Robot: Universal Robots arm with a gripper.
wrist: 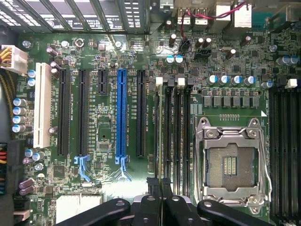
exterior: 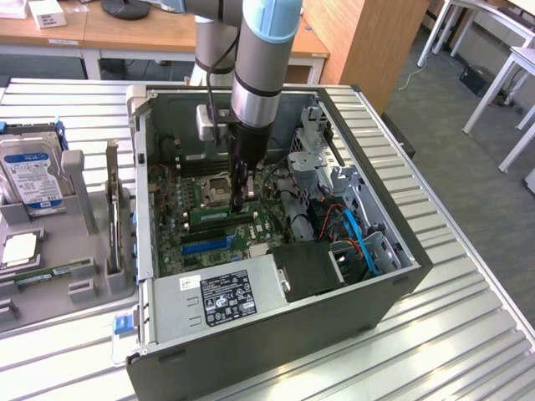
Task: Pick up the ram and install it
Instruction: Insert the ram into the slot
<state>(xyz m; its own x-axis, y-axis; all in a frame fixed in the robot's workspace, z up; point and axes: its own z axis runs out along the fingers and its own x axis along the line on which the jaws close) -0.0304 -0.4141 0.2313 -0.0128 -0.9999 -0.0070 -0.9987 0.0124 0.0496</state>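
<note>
The ram (exterior: 219, 219) is a thin green stick standing on edge in a memory slot on the motherboard inside the open PC case (exterior: 276, 334), just beside the CPU socket (exterior: 219, 185). My gripper (exterior: 241, 203) reaches straight down into the case, its black fingers closed on the ram's top edge near one end. In the wrist view the ram (wrist: 157, 132) appears edge-on as a thin line in the slot next to the socket (wrist: 230, 162), with my gripper (wrist: 158, 184) shut over it.
A grey tray (exterior: 84, 242) on the exterior view's left holds a hard drive (exterior: 32, 171), a square CPU chip (exterior: 18, 248) and another green stick (exterior: 54, 271). The power supply (exterior: 221, 296), drive cage (exterior: 313, 154) and blue cables (exterior: 355, 230) crowd the case around the arm.
</note>
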